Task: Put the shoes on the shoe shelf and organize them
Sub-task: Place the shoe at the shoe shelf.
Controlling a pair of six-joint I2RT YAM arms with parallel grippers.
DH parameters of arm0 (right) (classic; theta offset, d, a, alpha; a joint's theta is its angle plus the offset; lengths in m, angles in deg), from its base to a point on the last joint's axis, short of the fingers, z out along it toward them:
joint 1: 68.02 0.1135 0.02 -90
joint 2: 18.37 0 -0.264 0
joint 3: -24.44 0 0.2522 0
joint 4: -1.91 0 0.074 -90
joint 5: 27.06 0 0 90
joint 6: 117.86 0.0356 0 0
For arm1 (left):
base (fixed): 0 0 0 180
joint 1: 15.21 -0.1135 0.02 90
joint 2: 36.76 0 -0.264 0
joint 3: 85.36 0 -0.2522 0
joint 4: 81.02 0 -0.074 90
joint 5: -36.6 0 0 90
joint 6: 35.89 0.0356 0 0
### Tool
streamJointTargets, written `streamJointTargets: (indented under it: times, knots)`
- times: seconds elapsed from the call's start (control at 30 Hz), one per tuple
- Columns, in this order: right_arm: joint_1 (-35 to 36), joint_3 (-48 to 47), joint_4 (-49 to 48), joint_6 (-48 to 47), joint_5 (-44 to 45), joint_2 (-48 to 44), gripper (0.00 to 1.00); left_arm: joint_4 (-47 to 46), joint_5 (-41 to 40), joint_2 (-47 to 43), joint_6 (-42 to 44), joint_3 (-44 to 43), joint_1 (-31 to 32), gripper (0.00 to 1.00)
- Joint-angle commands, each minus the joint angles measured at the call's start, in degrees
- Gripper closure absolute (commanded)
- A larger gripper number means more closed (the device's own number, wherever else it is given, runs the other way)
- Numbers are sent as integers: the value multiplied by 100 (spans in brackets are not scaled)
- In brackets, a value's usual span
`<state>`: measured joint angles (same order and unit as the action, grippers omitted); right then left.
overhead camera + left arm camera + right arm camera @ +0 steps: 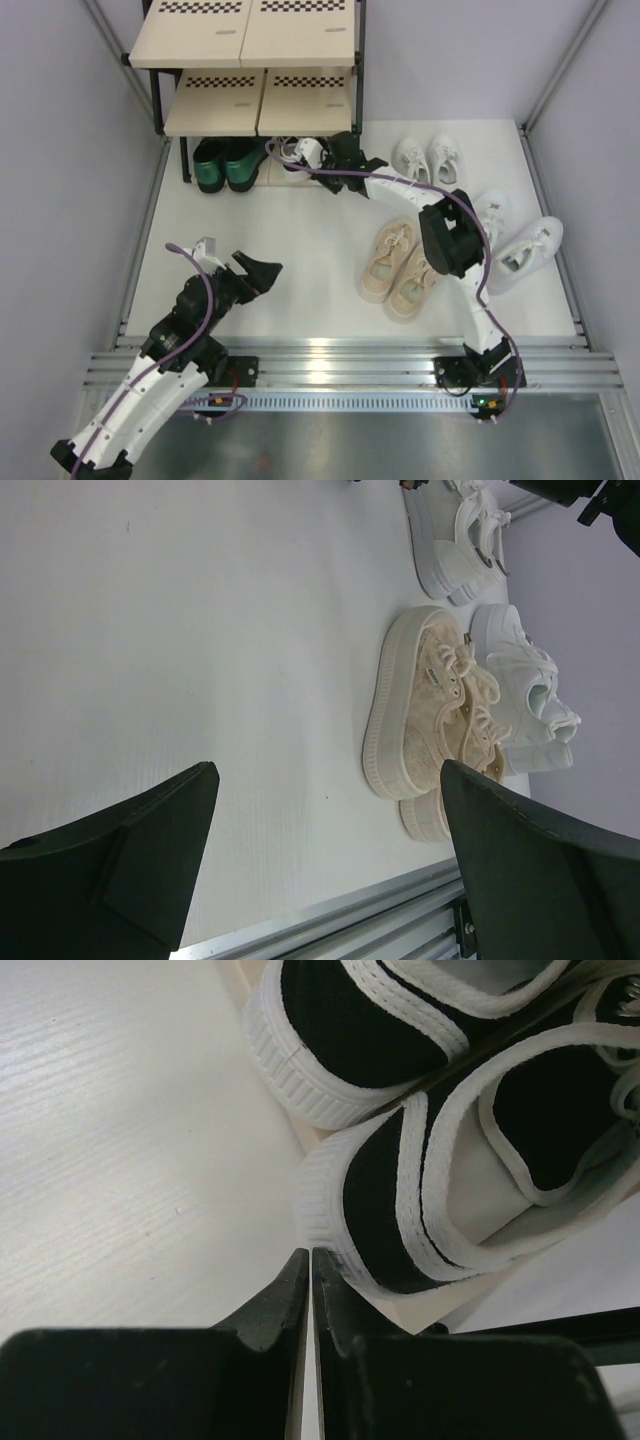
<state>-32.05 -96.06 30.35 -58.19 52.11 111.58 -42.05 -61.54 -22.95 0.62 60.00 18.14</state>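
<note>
Hiding most of the black-and-white sneakers (385, 1200), my right gripper blocks the top view.

One shoe shelf (210, 110), three tiers. Ten shoes, five pairs:
- 2 dark green shoes (208, 165), shelf's bottom tier, left side
- 2 black-and-white sneakers (390, 1200), same tier, right side
- 2 small white sneakers (411, 158), just right of shelf
- 2 beige sneakers (385, 262), front-right of shelf
- 2 larger white sneakers (528, 248), farthest right of shelf
</note>
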Motion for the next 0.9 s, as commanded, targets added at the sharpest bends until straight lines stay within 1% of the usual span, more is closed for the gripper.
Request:
streamJointTargets:
  times: [0.0,0.17,0.3,0.37,0.43,0.47,0.53,0.57,0.6,0.63,0.67,0.7,0.77,0.8,0.83,0.87]
  knots:
    - [25,-278,-290,1,20,-4,96,-385,-3,61,-3,-3,-21,2]
    - [33,187,-211,-140,-235,-355,92,-569,32,105,-29,58,-21,2]
    - [42,811,-264,-35,-630,-1188,88,-806,-47,307,-47,32,-21,3]
    - [42,1093,-97,61,-920,-1654,86,-930,-222,535,-73,-38,-21,3]
    - [33,1399,148,123,-1253,-1963,84,-1246,-398,886,-108,-100,-12,4]
    - [33,1506,219,141,-1342,-2261,82,-1369,-486,1035,-143,-178,-21,4]
    - [7,1865,447,167,-1674,-2543,80,-1754,-627,1580,-205,-258,-12,5]
    - [-19,2015,553,246,-1833,-2867,79,-1896,-766,1782,-231,-302,-21,6]
    - [-72,2173,623,281,-2166,-3027,76,-2062,-829,2193,-258,-372,-29,6]
    - [-124,2453,702,334,-2308,-3176,76,-2438,-916,2414,-293,-416,-30,6]
    - [-273,2621,755,456,-2466,-3491,75,-2642,-1065,2617,-319,-460,-30,6]
    - [-370,2919,817,492,-2790,-3651,75,-3010,-1136,3010,-285,-574,-30,6]
    - [-651,3184,966,519,-2951,-4115,74,-3363,-1216,3408,-179,-688,-65,7]
    - [-739,3429,1141,484,-3064,-4275,74,-3504,-1234,3801,-161,-767,-152,7]
    - [-862,3545,1204,440,-3092,-4424,73,-3636,-1225,3988,-153,-881,-214,7]
    - [-915,3668,1248,388,-3127,-4704,70,-3994,-1181,4173,-74,-943,-292,7]
